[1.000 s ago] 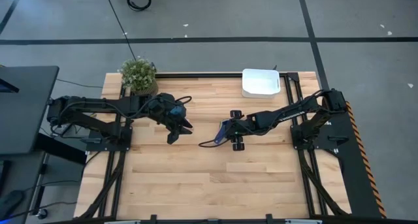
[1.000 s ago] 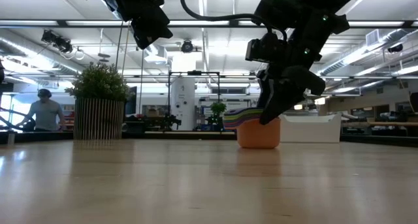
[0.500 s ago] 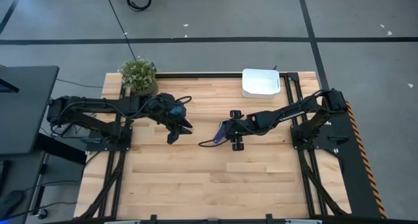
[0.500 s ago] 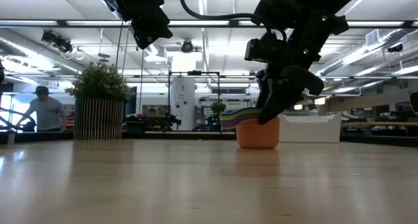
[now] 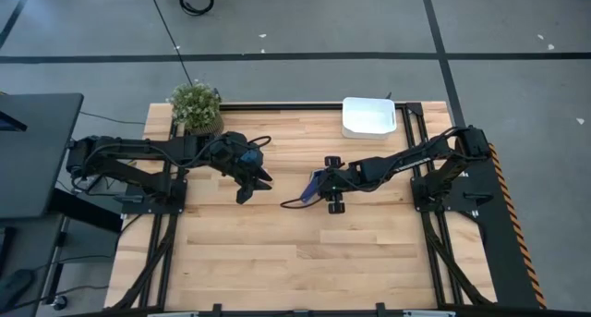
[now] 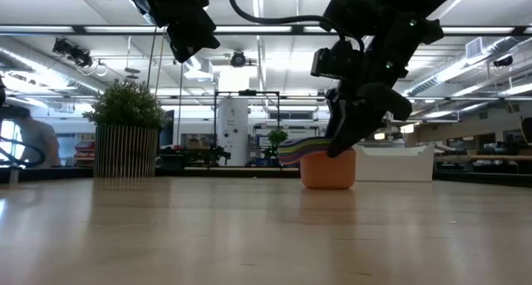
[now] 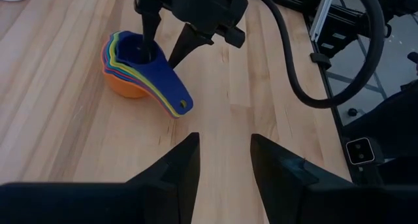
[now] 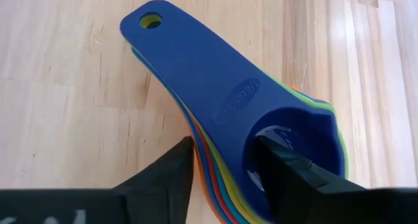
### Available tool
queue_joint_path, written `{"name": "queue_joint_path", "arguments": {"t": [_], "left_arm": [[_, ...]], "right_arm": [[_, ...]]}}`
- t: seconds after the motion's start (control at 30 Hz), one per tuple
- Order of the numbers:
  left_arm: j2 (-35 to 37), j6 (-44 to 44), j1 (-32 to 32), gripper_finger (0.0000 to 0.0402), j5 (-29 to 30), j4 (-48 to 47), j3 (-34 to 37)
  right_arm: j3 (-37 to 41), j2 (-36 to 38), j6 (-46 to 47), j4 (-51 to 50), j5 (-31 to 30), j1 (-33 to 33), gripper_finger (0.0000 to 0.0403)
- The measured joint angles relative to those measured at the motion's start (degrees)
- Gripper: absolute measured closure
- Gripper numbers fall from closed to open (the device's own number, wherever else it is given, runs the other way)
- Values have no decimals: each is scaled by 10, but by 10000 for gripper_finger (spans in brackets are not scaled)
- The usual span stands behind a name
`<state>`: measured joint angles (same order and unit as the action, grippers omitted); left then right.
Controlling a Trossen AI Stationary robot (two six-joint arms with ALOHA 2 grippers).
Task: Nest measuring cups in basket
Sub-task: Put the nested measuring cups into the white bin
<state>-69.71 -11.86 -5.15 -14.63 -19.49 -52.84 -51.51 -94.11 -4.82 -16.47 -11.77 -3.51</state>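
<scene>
The high view shows the pale wooden slatted table [image 5: 305, 252] with the stack of small round plastic measuring cups [image 5: 317, 183], dark blue on top, sitting near its middle, well apart from the small white rounded-rectangular plastic basket [image 5: 369, 116] at the far edge. The right gripper [image 5: 322, 186] is down at the stack. In the right wrist view one dark finger [image 8: 287, 165] dips inside the bowl of the topmost dark blue cup [image 8: 228, 100] and the other sits outside against the rim by the flat handles, so the fingers straddle the cup walls at a narrow spread; whether they actually pinch the wall I cannot tell. The left wrist view shows the nested cups [image 7: 140, 70] standing on the wood with an orange cup [image 7: 124, 87] lowest and the handles fanned out together. The left gripper [image 5: 250, 186] hangs above the table just left of the stack, its fingers [image 7: 176, 168] spread apart with nothing between them. A potted green plant [image 5: 196, 105] stands at the far left corner.
</scene>
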Motion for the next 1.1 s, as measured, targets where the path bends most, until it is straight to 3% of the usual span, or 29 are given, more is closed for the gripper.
{"name": "queue_joint_path", "arguments": {"t": [1.1], "left_arm": [[0,0,0,260,0,0,0]], "right_arm": [[0,0,-19,5,-4,0,289]]}}
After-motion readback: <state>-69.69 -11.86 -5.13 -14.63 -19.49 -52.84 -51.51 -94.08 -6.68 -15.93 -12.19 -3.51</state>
